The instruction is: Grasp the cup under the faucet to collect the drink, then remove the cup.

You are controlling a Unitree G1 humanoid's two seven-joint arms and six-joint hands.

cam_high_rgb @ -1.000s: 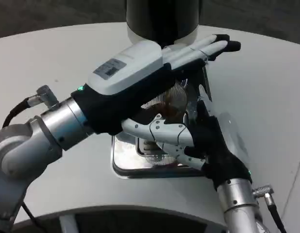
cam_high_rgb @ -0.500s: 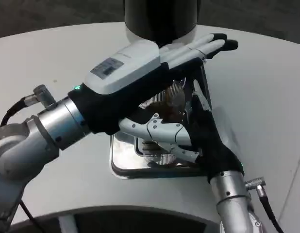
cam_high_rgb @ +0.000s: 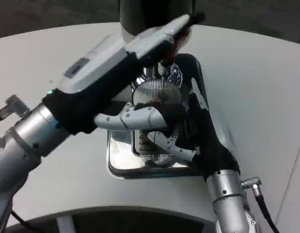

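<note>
A clear ribbed cup [cam_high_rgb: 157, 92] is held up above the metal drip tray [cam_high_rgb: 117, 162] under the chrome faucet [cam_high_rgb: 165, 70] of the dark dispenser [cam_high_rgb: 155, 12]. A thin dark line runs from the faucet into the cup. My right hand [cam_high_rgb: 201, 138] grips the cup from the right, its white fingers [cam_high_rgb: 172, 144] wrapped round the lower front. My left hand [cam_high_rgb: 111, 65] reaches over the cup with its fingers [cam_high_rgb: 181, 23] stretched straight against the dispenser's front, beside a small red part [cam_high_rgb: 176, 43]. It holds nothing. The cup's base is hidden by fingers.
The white round table [cam_high_rgb: 266, 82] stretches to both sides of the tray, and its front edge [cam_high_rgb: 140, 211] lies close below the tray. The dispenser body blocks the space behind the cup. A cable [cam_high_rgb: 266, 208] hangs from my right wrist.
My left hand has risen and moved left, its fingertips going up to the dispenser front and uncovering the cup. The right hand has kept its grip on the cup.
</note>
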